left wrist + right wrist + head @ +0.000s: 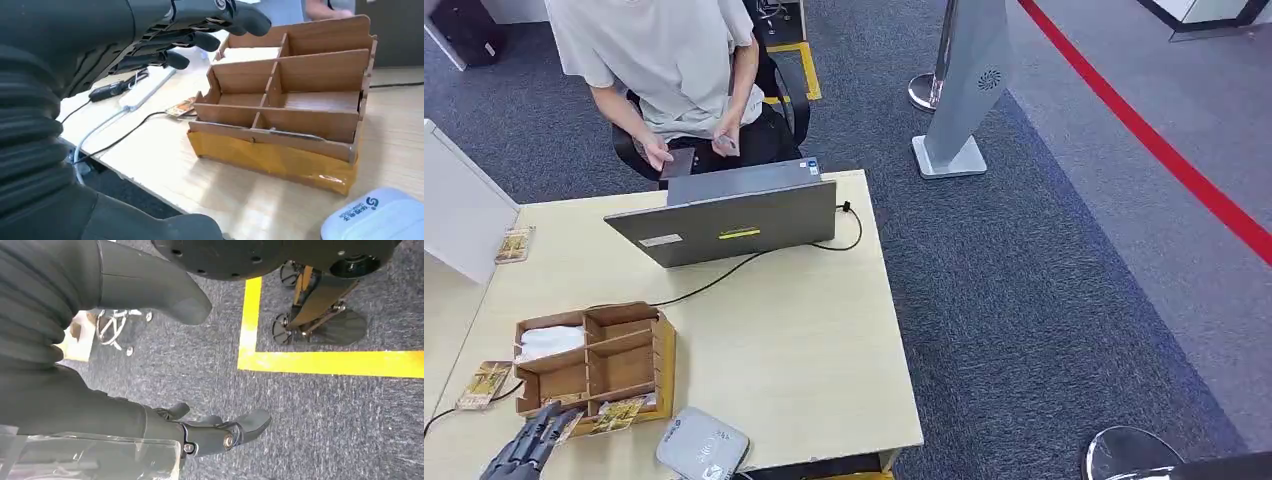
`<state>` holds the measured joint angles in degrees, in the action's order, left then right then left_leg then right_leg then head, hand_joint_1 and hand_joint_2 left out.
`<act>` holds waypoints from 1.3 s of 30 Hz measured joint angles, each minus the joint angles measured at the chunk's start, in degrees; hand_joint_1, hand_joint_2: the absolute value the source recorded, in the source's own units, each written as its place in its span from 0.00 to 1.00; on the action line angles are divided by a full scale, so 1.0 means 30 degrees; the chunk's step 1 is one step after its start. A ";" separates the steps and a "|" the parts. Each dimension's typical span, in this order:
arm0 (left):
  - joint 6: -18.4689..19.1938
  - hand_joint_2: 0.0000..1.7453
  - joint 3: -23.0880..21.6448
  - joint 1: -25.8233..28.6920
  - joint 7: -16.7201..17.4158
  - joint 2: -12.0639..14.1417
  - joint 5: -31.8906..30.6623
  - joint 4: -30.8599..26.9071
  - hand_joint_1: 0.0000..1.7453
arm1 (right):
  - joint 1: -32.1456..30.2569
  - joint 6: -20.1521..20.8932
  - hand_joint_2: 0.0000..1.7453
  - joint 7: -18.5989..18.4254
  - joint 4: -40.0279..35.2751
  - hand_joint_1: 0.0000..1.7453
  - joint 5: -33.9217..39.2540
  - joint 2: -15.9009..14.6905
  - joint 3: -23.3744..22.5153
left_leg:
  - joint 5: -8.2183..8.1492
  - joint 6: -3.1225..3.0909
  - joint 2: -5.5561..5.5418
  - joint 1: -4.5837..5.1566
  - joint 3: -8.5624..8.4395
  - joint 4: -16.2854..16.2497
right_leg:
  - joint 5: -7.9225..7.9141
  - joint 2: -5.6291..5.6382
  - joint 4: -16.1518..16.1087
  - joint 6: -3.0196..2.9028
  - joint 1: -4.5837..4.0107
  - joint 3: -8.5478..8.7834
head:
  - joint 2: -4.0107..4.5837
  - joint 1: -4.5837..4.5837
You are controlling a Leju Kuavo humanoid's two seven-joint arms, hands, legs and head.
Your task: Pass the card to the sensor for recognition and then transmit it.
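A wooden divided box (664,350) stands near the table's front left, with a patterned card (620,413) lying in its front compartment. Another card (484,384) lies on the table left of the box. The rounded grey-white sensor (704,447) sits at the front edge, right of the box. My left hand (524,445) hovers just in front of the box's near left corner, fingers stretched out and apart, holding nothing. In the left wrist view that hand (165,30) reaches over the box (280,145), with the sensor (380,217) beside it. My right hand (150,420) hangs over the carpet, holding nothing.
A grey laptop (734,220) stands open at the table's back, its black cable running toward the box. A person (674,60) sits behind it holding something small. A third card (514,244) lies at the far left. A white power strip (150,85) and cables lie left of the box.
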<state>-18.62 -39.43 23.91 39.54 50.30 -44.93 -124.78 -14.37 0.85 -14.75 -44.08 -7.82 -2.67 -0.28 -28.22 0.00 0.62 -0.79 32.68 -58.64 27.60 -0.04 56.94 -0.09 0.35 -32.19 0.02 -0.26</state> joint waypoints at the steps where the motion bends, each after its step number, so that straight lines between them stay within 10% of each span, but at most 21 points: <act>1: 0.0007 1.00 0.0000 0.0005 0.0007 -0.0131 -0.0463 0.0059 0.00 | -0.0001 0.0058 1.00 0.0001 -0.0029 0.00 -0.0073 0.0066 -0.0102 | 0.0000 0.0000 0.0000 0.0001 -0.0001 0.0000 | 0.0000 0.0000 0.0000 0.0000 0.0000 0.0000 | 0.0000 -0.0014; 15: -0.3249 1.00 0.0583 -0.0478 -0.0874 -0.3804 -0.6392 0.2076 0.00 | -0.0102 0.0372 1.00 0.0648 -0.0088 0.00 -0.0737 0.0736 -0.1261 | 0.0000 -0.0001 0.0001 0.0001 -0.0007 -0.0001 | 0.0000 0.0001 -0.0003 0.0002 0.0001 -0.0001 | 0.0000 -0.0007; 39: -0.4212 1.00 0.0583 -0.0677 -0.0262 -0.5372 -0.6225 0.4176 0.00 | -0.0105 0.0423 1.00 0.0838 -0.0008 0.00 -0.0729 0.0882 -0.1720 | -0.0001 -0.0001 0.0001 0.0002 -0.0007 0.0000 | 0.0001 0.0001 -0.0003 0.0002 0.0001 -0.0002 | 0.0000 -0.0007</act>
<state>-31.26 -37.68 21.88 38.75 34.18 -63.60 -112.26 -14.69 2.12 -12.24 -44.11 -10.01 -0.02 -5.44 -28.22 -0.01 0.62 -0.78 32.66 -58.64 27.60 -0.04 56.94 -0.08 0.35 -32.20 0.02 -0.28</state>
